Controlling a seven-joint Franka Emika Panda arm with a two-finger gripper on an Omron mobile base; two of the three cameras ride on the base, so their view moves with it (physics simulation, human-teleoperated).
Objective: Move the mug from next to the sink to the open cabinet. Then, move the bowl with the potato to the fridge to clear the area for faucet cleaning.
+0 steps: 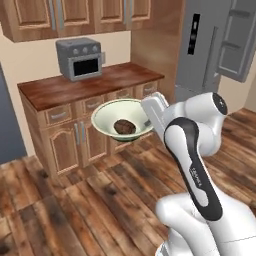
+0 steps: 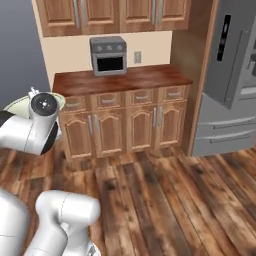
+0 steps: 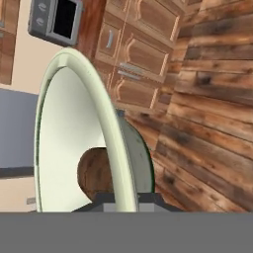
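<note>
I hold the bowl (image 1: pixel 116 113) in the air over the wooden floor, and it stays level. Its inside is pale cream-green and the dark brown potato (image 1: pixel 124 126) lies in it. My gripper (image 1: pixel 148 122) is shut on the bowl's right rim. In the hand view the rim (image 3: pixel 101 116) runs up from between the fingertips of the gripper (image 3: pixel 126 198), with the potato (image 3: pixel 94 173) just left of it. A sliver of the bowl (image 2: pixel 17 105) shows behind my wrist. The grey fridge (image 1: pixel 205 50) stands at the right with its door (image 1: pixel 241 42) open. Mug, sink, faucet and open cabinet are out of view.
A wooden counter (image 1: pixel 100 82) on base cabinets lies ahead, carrying a grey toaster oven (image 1: pixel 79 59). Closed wall cabinets (image 1: pixel 75 15) hang above it. Wooden floor (image 2: pixel 165 200) stretches between me and the fridge (image 2: pixel 232 65).
</note>
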